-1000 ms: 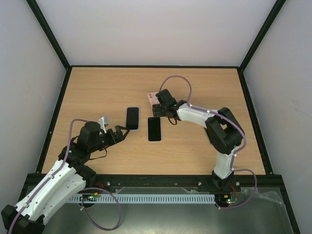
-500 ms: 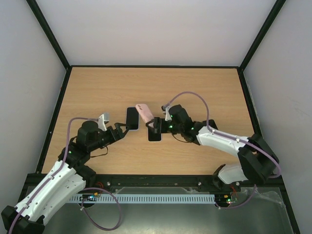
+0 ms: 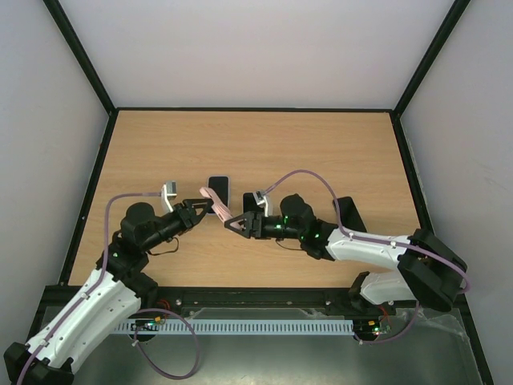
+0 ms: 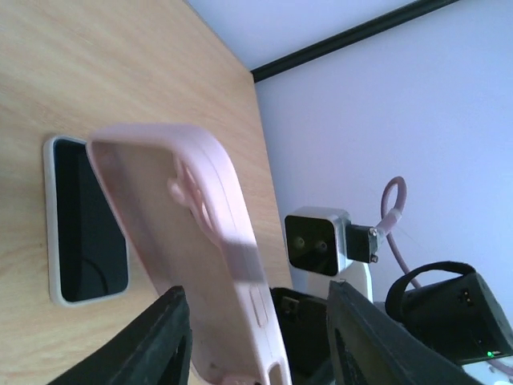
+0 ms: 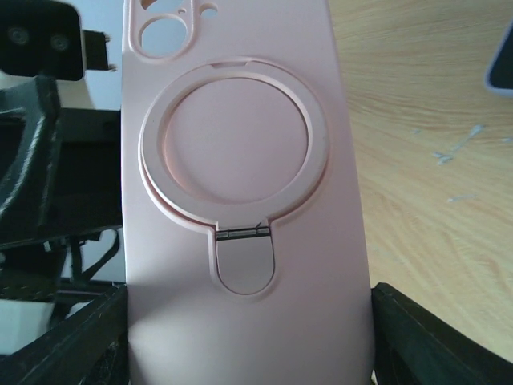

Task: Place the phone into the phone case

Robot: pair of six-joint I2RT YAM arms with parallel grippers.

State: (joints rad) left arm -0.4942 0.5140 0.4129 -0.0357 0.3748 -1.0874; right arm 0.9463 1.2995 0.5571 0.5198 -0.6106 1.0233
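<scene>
The right gripper (image 3: 233,224) grasps the pink phone case (image 3: 215,203); whether the left gripper (image 3: 203,207) clamps it I cannot tell. Releasing early could drop it onto the phone (image 3: 219,184).

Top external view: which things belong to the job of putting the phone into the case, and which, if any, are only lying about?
For the job: pink phone case, phone, left gripper, right gripper.
Only there: table, purple cable.

Table (image 3: 321,152) is light wood grain. I note two dark-screened phones (image 3: 219,184) lying flat, face up, near its middle.
</scene>
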